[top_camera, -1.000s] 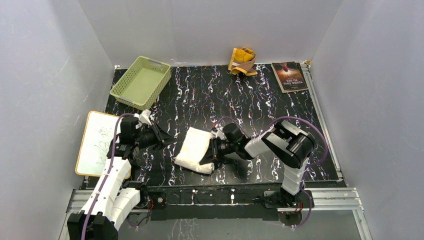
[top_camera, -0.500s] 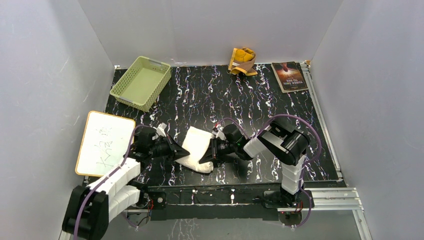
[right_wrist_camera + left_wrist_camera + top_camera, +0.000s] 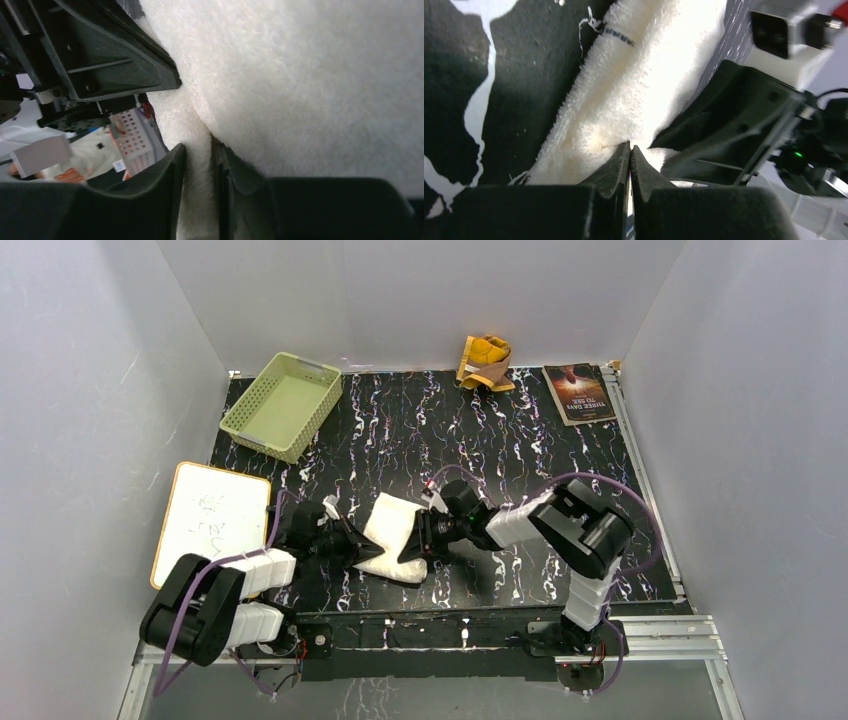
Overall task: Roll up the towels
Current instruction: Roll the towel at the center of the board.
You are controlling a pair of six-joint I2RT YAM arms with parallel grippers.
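Left gripper now at cream towel edge, jaws together

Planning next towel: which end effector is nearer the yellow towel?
Right. The right end effector is at the white towel's right side, closer in line with the yellow towel; the left end effector is at its left side, farther.

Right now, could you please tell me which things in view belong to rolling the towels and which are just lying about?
Job in hand: cream-white terry towel, near centre; crumpled mustard-yellow and tan towel, at the far edge.
Lying about: pale green slotted plastic basket; dark-covered book; wood-framed whiteboard.
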